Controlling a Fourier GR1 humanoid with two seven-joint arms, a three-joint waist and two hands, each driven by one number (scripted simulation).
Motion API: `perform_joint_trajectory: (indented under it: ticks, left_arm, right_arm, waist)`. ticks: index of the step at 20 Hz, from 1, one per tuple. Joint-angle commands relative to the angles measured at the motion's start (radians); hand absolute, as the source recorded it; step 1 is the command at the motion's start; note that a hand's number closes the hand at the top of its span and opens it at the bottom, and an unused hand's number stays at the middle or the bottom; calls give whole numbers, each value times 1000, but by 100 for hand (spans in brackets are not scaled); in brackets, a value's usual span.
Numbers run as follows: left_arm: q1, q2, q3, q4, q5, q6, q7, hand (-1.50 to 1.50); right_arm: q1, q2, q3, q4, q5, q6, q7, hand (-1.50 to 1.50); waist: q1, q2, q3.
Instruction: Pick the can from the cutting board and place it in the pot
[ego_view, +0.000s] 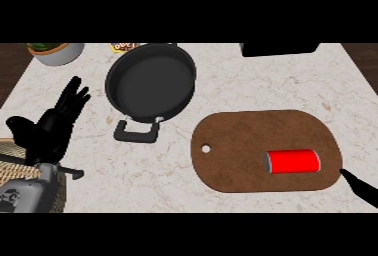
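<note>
On the right half of the frame, in the head view, a brown cutting board (244, 145) lay flat on the pale marbled bench (88, 165), with a small hole near its left edge. The red can (293, 162) lay on its side on the right part of that board, its grey ends facing left and right; no label or writing could be read on it. At the lower right edge of the frame, just beside the board's corner, a dark fingertip of the right hand (360, 188) showed; it was apart from the can, and whether the hand was spread or clenched could not be told.

Toward the upper middle of the frame sat the black pot (151, 82), round and shallow, with nothing visible inside it, its black handle (137, 131) pointing toward the lower edge. The pot stood well apart from the can, up and to the left of the board.

At the left of the frame the left hand (57, 120) rested with fingers straight and pointing up, released and holding nothing, its grey forearm (22, 195) below it.

Along the upper edge were a pale bowl-like planter (57, 54) with green in it, a yellow packet (124, 47) with lettering too small to read, and a dark box (279, 49).
</note>
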Motion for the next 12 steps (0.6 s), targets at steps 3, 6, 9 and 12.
perform_joint_trajectory:
  ticks: [3,6,9,12]
  left_arm:
    - [116,75,18,40,-84,18,36,0]
    - [86,73,14,35,-120,26,46,0]
    - [59,43,-4,27,-127,25,84,0]
    - [41,50,7,25,-137,16,92,0]
  right_arm:
    - [119,-19,95,-146,131,-13,167,-150]
    - [125,-61,122,-221,173,31,297,-150]
    - [123,-76,186,-294,215,89,430,-150]
    - [140,-144,211,-312,224,203,572,-150]
  waist:
    - [48,39,-70]
    - [66,48,-72]
    - [88,54,-72]
    - [114,60,-74]
